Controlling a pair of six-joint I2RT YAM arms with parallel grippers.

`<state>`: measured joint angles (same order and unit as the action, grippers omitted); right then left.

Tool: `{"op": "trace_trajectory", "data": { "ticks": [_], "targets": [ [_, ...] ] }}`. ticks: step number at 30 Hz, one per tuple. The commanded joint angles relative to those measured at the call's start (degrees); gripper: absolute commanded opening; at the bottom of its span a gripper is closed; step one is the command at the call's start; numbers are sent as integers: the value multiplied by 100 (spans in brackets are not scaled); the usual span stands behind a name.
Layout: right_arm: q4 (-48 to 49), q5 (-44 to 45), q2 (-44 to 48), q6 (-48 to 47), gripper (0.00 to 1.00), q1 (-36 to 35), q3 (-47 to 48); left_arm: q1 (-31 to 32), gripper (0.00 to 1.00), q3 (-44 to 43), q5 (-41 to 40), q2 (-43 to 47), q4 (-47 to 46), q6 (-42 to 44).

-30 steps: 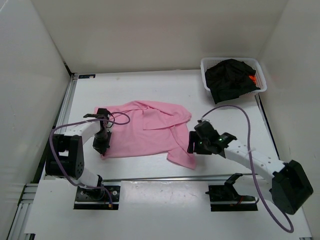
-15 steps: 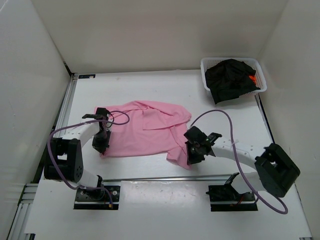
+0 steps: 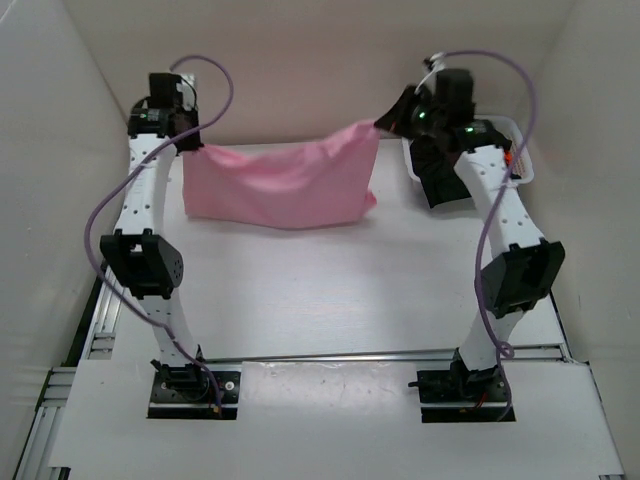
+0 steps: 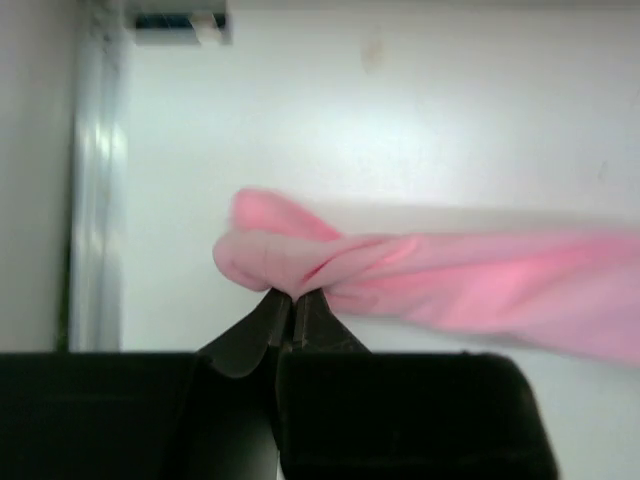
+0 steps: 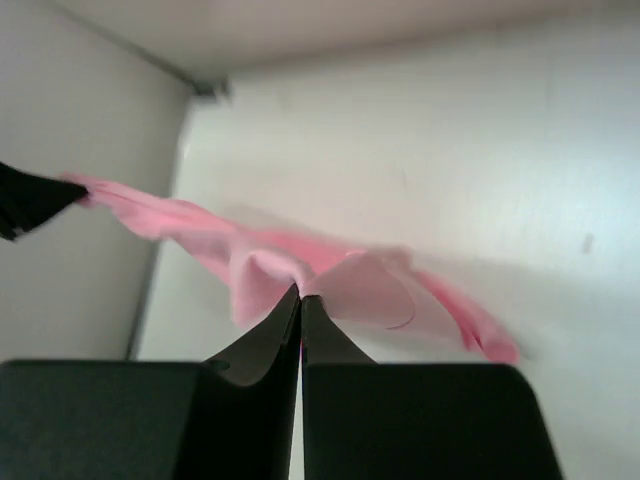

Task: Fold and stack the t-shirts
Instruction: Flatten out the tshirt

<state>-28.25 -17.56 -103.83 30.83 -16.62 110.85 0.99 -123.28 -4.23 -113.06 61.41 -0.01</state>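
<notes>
The light pink t-shirt [image 3: 280,185] hangs stretched in the air between both raised arms, over the far half of the table. My left gripper [image 3: 187,143] is shut on its left top corner, and the pinched pink cloth [image 4: 300,260] bunches at the fingertips. My right gripper [image 3: 380,124] is shut on the right top corner; the pink cloth [image 5: 350,285] folds around its tips. A black t-shirt [image 3: 460,160] lies heaped in the basket, and a bit of the orange t-shirt [image 3: 506,158] peeks out beside it.
A white mesh basket [image 3: 415,130] stands at the far right corner, partly behind my right arm. White walls close in on the left, back and right. A metal rail [image 3: 110,290] runs along the table's left edge.
The right gripper closed on the pink t-shirt's corner. Both arms then rose from the table and carried the shirt up and toward the back, where it now hangs spread between them.
</notes>
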Motion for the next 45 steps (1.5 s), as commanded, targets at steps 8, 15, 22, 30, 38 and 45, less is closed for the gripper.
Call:
{"op": "trace_trajectory", "data": {
  "ticks": [8, 15, 22, 30, 38, 45],
  "targets": [
    [-6, -319, 1399, -235, 0, 134, -1536, 322, 10, 1059, -166, 1619, -631, 1],
    [478, 463, 3155, -210, 0, -814, -4946, 375, 10, 3624, -227, 2498, -410, 1],
    [812, 1035, 3906, 467, 0, -1765, -7750, 375, 10, 6516, -649, 2877, -690, 1],
    [936, 1096, 3985, 626, 0, -2073, -8211, 322, 10, 7609, -764, 2824, -921, 1],
    [190, 1431, 4793, 626, 0, -2073, -7667, 209, 24, 7556, -939, 3403, -218, 1],
    [-111, 1563, 4407, 327, 0, -2073, -7024, 68, 40, 7590, -1054, 3563, -32, 1]
  ]
}}
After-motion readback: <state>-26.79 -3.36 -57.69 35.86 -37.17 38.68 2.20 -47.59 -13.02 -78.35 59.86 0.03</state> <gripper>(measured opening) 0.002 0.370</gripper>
